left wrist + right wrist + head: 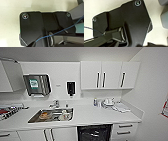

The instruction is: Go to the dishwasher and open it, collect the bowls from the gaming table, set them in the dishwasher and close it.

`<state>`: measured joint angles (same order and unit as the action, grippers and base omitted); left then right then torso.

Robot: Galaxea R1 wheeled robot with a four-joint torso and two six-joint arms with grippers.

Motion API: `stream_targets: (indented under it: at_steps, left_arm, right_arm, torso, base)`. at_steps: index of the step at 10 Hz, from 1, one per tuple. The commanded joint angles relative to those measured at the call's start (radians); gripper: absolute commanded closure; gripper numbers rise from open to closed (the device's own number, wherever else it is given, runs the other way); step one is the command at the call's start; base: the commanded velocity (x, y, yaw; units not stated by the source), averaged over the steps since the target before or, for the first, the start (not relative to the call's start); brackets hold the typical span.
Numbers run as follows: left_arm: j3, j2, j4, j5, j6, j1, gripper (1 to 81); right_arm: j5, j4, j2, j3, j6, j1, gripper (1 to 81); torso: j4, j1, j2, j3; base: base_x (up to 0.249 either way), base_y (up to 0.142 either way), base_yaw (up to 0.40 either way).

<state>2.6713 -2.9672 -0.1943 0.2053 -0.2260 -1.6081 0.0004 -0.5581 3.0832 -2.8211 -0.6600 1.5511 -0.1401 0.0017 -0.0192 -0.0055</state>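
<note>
Across the kitchenette ran a smooth white worktop (100, 115), long and flat with a low raised lip at the back. Above it hung glossy white wall cupboards (110, 74) with dark vertical bar handles. Below the worktop's front edge, right of centre, the dishwasher (94, 132) stood dark and closed, white drawers (124, 129) just beside it. Sunk into the worktop sat a rectangular steel sink (51, 115), holding a jumble of dishes, something orange among them, too blurred to name. A chrome tap (55, 104) stood behind it. On the wall, a boxy metal paper-towel dispenser (37, 84) carried a green-and-white label, unreadable, and a small black soap dispenser (71, 88) hung nearby. White crockery (113, 105) clustered at the worktop's right end. Whether either gripper was spread or pressed together, I couldn't tell.
</note>
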Motion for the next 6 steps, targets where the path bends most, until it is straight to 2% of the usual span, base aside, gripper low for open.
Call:
stream_targets:
  at_steps: [1,2,4,6]
  left_arm:
    - [-0.001,0.006,-0.008,-0.047,0.002,0.038,1.0]
    - [-0.001,0.010,-0.004,-0.047,0.007,0.038,1.0]
    - [-0.001,0.014,-0.002,-0.046,0.007,0.046,1.0]
    - [0.004,0.013,-0.001,-0.046,0.007,0.053,1.0]
  right_arm:
    - [-0.040,0.406,0.012,-0.040,0.435,-0.058,1.0]
    - [-0.040,0.409,-0.011,-0.002,0.476,-0.058,1.0]
    - [-0.040,0.412,-0.045,0.078,0.474,-0.061,1.0]
    - [-0.040,0.414,-0.044,0.077,0.471,-0.070,1.0]
  torso:
    - [0.000,0.000,0.000,0.000]
    - [0.000,0.000,0.000,0.000]
    - [0.000,0.000,0.000,0.000]
    - [0.000,0.000,0.000,0.000]
  base:
    - [0.000,0.000,0.000]
    - [0.000,0.000,0.000]
    - [0.000,0.000,0.000]
    - [0.000,0.000,0.000]
